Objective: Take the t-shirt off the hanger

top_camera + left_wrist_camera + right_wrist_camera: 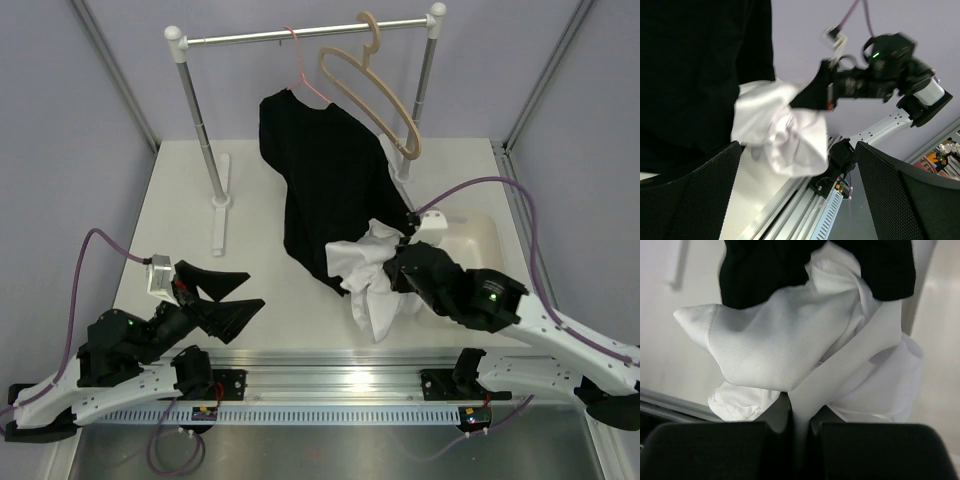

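— What has the right gripper got?
— Its jaws are pinched together on a fold of the t-shirt, which is bunched up near the table's near edge, right of centre, touching the black garment.
— And the hanger?
— Bare, on the rail over the far right corner. The left gripper gapes wide by the near left corner.

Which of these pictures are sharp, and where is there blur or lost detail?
Top view: sharp, evenly lit, only soft shadows. Left wrist view: the right arm is blurred; the black garment shows no detail. Right wrist view: the t-shirt is sharp; the table behind is out of focus.
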{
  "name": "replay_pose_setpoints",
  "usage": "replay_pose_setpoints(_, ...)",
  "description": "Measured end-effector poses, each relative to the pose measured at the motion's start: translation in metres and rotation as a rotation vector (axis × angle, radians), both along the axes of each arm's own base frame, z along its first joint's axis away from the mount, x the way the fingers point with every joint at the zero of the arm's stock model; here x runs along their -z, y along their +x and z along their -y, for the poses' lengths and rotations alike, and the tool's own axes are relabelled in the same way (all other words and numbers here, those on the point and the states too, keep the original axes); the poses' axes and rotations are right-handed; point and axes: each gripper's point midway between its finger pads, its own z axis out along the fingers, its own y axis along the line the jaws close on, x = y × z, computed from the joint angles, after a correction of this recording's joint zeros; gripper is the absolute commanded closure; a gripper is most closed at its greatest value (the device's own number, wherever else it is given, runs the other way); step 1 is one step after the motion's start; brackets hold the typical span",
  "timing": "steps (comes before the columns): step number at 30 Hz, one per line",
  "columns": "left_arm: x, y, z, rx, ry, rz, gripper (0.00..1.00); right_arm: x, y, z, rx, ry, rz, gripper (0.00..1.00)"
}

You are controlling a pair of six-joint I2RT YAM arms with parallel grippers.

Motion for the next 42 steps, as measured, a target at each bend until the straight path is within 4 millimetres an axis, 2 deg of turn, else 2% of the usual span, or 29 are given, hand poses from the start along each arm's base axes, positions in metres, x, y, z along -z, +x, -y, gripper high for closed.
replay_pose_setpoints(3,0.0,-0.001,-0.004,0.001,-0.02,-0.002,0.01,-0.063,0.003,0.028,0.08,0.056,0.102,1.0)
replay_pose_setpoints(5,-0.001,-0.002,-0.006,0.001,-0.03,0.0,0.01,-0.096,0.003,0.049,0.136,0.075,0.157,1.0)
replay_pose_setpoints(8,-0.003,-0.003,-0.008,0.001,-0.038,0.001,0.01,-0.129,0.001,0.075,0.192,0.088,0.215,1.0)
replay_pose_setpoints(11,-0.003,-0.003,-0.008,0.0,-0.037,0.001,0.01,-0.143,-0.004,0.089,0.205,0.106,0.238,1.0)
replay_pose_setpoints(13,-0.002,-0.002,-0.008,-0.002,-0.037,0.001,0.01,-0.141,-0.008,0.091,0.192,0.116,0.239,1.0)
replay_pose_setpoints(15,-0.002,-0.002,-0.007,-0.003,-0.034,0.001,0.01,-0.129,-0.009,0.085,0.168,0.11,0.222,1.0)
replay_pose_setpoints(18,0.0,-0.001,-0.004,-0.003,-0.019,-0.003,0.01,-0.09,-0.007,0.061,0.102,0.062,0.155,0.6)
replay_pose_setpoints(19,0.001,0.0,-0.003,-0.003,-0.015,-0.005,0.01,-0.074,-0.007,0.054,0.08,0.042,0.13,0.59)
replay_pose_setpoints(20,0.002,0.0,-0.002,-0.003,-0.009,-0.006,0.01,-0.057,-0.007,0.046,0.056,0.016,0.106,0.61)
replay_pose_setpoints(21,0.003,0.0,-0.002,-0.003,-0.005,-0.008,0.01,-0.043,-0.007,0.04,0.038,-0.005,0.086,0.97)
replay_pose_setpoints(23,0.005,0.0,-0.002,-0.003,0.0,-0.01,0.01,-0.015,-0.007,0.028,0.002,-0.047,0.039,1.0)
replay_pose_setpoints(25,0.005,0.0,-0.002,-0.004,0.0,-0.01,0.01,-0.001,-0.007,0.017,-0.025,-0.065,0.007,1.0)
replay_pose_setpoints(30,0.005,0.0,-0.003,-0.004,0.002,-0.011,0.01,0.004,0.002,-0.006,-0.052,-0.058,-0.002,1.0)
replay_pose_setpoints(33,0.006,0.0,-0.003,-0.003,0.006,-0.012,0.01,0.006,0.004,-0.012,-0.06,-0.06,-0.005,1.0)
replay_pose_setpoints(36,0.007,0.0,-0.003,-0.004,0.006,-0.012,0.01,0.0,0.005,-0.013,-0.06,-0.05,0.007,1.0)
replay_pose_setpoints(38,0.007,0.0,-0.003,-0.004,0.009,-0.013,0.01,-0.016,0.006,-0.01,-0.051,-0.035,0.031,1.0)
replay_pose_setpoints(40,0.008,0.0,-0.003,-0.004,0.012,-0.014,0.01,-0.044,0.009,-0.003,-0.028,-0.022,0.07,1.0)
replay_pose_setpoints(42,0.009,-0.001,-0.004,-0.004,0.014,-0.016,0.01,-0.096,0.017,0.011,0.035,0.024,0.17,1.0)
